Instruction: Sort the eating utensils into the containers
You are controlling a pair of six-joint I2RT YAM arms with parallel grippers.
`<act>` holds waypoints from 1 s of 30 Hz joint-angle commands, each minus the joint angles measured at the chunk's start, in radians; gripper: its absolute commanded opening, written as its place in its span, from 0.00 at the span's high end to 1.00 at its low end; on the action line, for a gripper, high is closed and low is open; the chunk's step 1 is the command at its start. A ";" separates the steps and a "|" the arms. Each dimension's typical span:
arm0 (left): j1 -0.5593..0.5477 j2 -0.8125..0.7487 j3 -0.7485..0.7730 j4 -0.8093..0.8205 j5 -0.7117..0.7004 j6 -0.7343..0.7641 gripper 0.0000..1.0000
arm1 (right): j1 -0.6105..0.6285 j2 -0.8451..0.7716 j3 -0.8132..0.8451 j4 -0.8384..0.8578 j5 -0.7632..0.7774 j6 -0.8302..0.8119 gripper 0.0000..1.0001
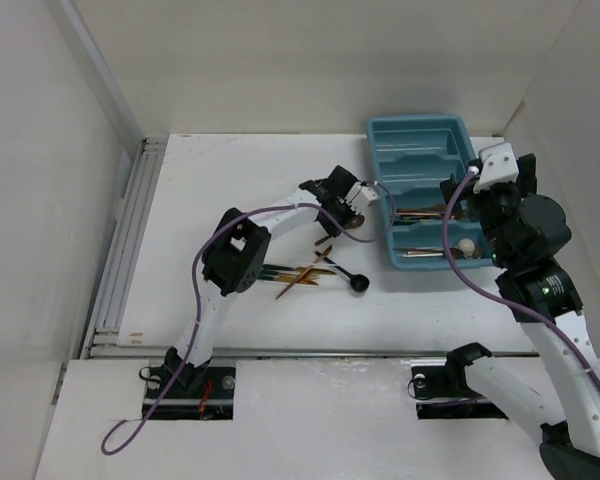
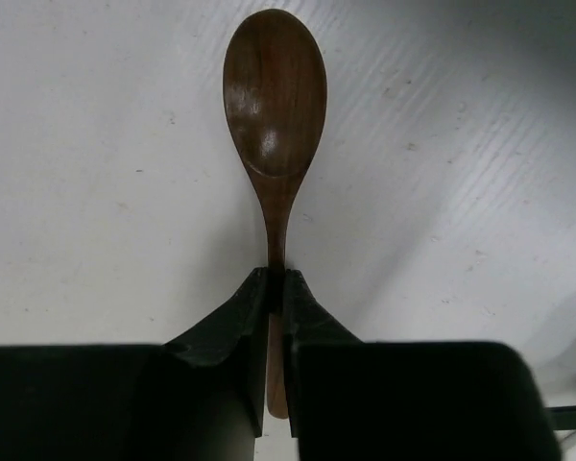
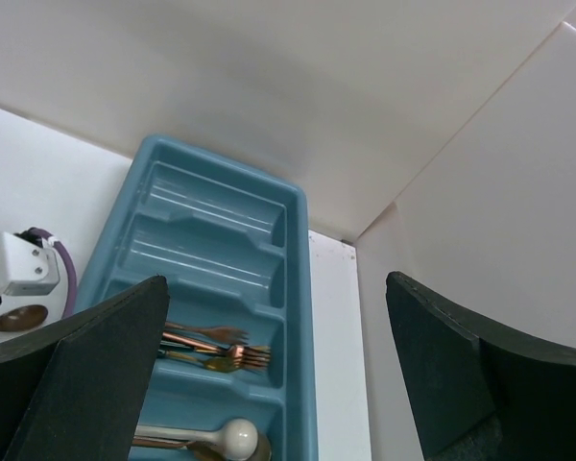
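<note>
The teal tray [image 1: 418, 143] lies at the far right of the table. My left gripper [image 1: 344, 203] is shut on the handle of a brown wooden spoon [image 2: 275, 91], held just left of the tray and bowl forward over the white table. Several slim utensils [image 1: 308, 272] lie in a loose pile mid-table, with a black round-headed one [image 1: 359, 284] beside them. My right gripper [image 3: 276, 280] is open and empty above the tray's right end [image 3: 221, 206]. Copper and gold forks [image 3: 223, 348] lie in one compartment, and a cream-white spoon [image 3: 232, 438] in the nearest one.
White walls close in the table at the back and on the right, close to the tray. A metal rail [image 1: 130, 240] runs along the table's left edge. The left arm's purple cable [image 1: 270, 212] loops over the table's middle.
</note>
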 commanded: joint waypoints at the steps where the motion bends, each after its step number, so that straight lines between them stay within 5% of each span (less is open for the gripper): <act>1: 0.004 0.036 0.048 -0.067 -0.055 -0.012 1.00 | 0.010 -0.009 0.034 0.030 0.010 0.011 0.01; 10: 0.030 -0.051 0.428 -0.052 -0.141 -0.033 1.00 | 0.010 -0.021 0.025 0.039 0.010 0.011 0.01; 16: -0.122 -0.131 0.438 0.082 -0.037 0.003 1.00 | 0.010 -0.055 -0.004 0.048 0.019 0.011 0.01; 26: -0.259 0.030 0.466 0.241 0.195 -0.033 1.00 | 0.010 -0.118 -0.004 -0.011 0.070 0.001 0.01; 30: -0.268 0.061 0.392 0.321 0.180 -0.033 0.68 | 0.010 -0.140 -0.004 -0.021 0.082 -0.008 0.01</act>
